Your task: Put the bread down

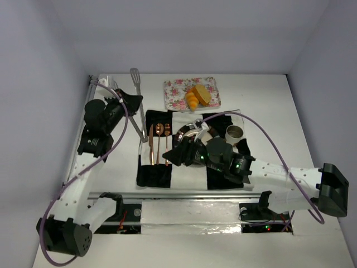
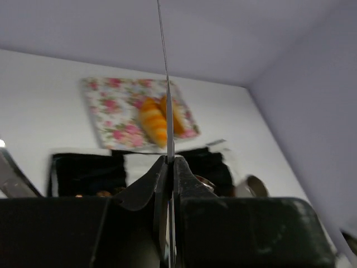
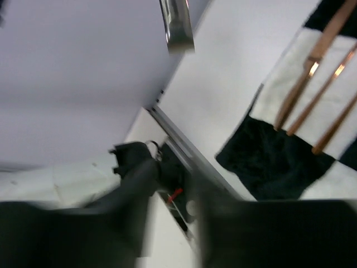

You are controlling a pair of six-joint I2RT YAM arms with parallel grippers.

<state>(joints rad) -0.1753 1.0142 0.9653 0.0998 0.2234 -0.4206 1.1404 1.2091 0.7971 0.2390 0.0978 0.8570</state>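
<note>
The bread lies on a floral tray [image 1: 177, 89] at the back of the table: a golden-orange croissant [image 1: 192, 101] beside a pale-yellow slice [image 1: 203, 95]. Both also show in the left wrist view, the croissant [image 2: 153, 125] in front and the slice [image 2: 178, 119] behind it. My left gripper [image 1: 134, 103] is left of the tray, shut on one arm of a pair of metal tongs [image 1: 135, 76]. That arm shows edge-on between the jaws [image 2: 169, 161]. My right gripper [image 1: 169, 156] hovers over the placemat by the cutlery. In its blurred wrist view it looks open and empty [image 3: 173, 184].
A black-and-white checked placemat [image 1: 153, 173] holds copper cutlery [image 1: 159, 142], a metal dish [image 1: 192, 134] and a cup [image 1: 235, 133]. The table's metal rail [image 3: 184, 148] runs along the near edge. Walls close in at the left, right and back.
</note>
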